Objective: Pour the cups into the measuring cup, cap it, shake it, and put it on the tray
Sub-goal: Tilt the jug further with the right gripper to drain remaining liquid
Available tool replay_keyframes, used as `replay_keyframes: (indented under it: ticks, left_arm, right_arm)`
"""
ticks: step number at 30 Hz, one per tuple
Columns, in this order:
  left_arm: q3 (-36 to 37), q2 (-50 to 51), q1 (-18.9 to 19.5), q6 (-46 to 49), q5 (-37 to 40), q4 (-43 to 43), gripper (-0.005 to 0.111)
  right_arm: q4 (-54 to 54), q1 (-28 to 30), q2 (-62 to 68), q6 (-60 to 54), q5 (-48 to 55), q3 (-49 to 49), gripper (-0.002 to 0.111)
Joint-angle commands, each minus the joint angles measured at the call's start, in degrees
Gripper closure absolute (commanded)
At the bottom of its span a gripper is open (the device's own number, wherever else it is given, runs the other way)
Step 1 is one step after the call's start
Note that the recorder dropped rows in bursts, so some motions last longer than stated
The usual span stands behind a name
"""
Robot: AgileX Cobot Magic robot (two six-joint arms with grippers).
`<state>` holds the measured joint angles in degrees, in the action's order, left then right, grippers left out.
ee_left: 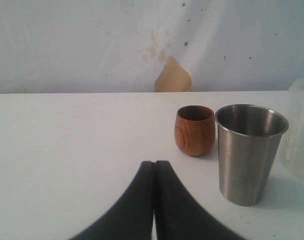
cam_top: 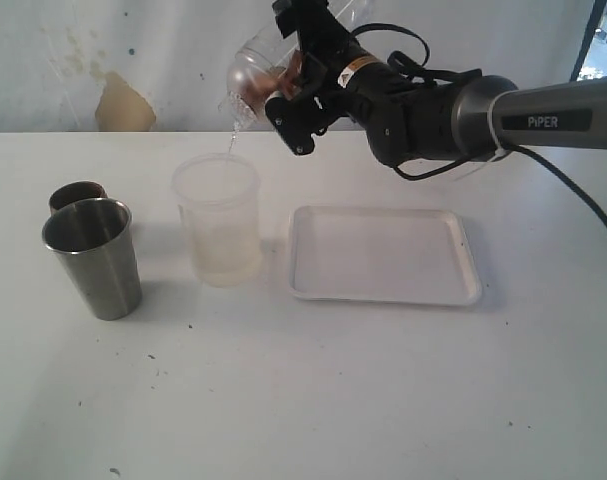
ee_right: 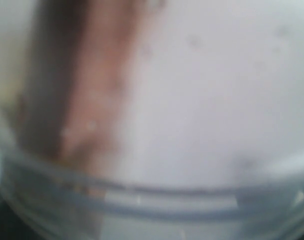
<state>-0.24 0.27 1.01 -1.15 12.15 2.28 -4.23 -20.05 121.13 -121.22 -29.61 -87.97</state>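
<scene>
High at the back, my right gripper [cam_top: 295, 70] is shut on a clear cup [cam_top: 245, 65], which is tipped mouth-down. A thin stream [cam_top: 230, 135] falls from it into the frosted tub [cam_top: 219, 225] below. The right wrist view is only a blur of clear plastic [ee_right: 167, 200] pressed close to the lens. The steel tumbler [cam_top: 93, 255] [ee_left: 249, 150] stands upright at the left, with the brown cup [cam_top: 75, 193] [ee_left: 194, 129] just behind it. My left gripper [ee_left: 155, 162] is shut and holds nothing, well above the table short of the two cups. The white tray [cam_top: 383, 290] lies right of the tub.
The frosted tub's wall [ee_left: 302, 130] shows at the edge of the left wrist view, beside the tumbler. The right arm [cam_top: 503, 115] and its cable stretch over the back of the table above the tray. A stained wall runs behind.
</scene>
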Motion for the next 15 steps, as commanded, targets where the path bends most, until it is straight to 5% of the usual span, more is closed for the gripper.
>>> replay_keyframes:
  ticks: [1, 15]
  left_arm:
    - [0.24, -0.27, -0.10, -0.04, -0.47, -0.53, 0.107]
    - [0.24, -0.27, -0.10, -0.04, -0.47, -0.53, 0.107]
  right_arm:
    - [0.17, -0.16, -1.08, -0.87, -5.14, -0.60, 0.108]
    - [8.43, -0.16, -1.08, -0.87, -7.82, -0.60, 0.108]
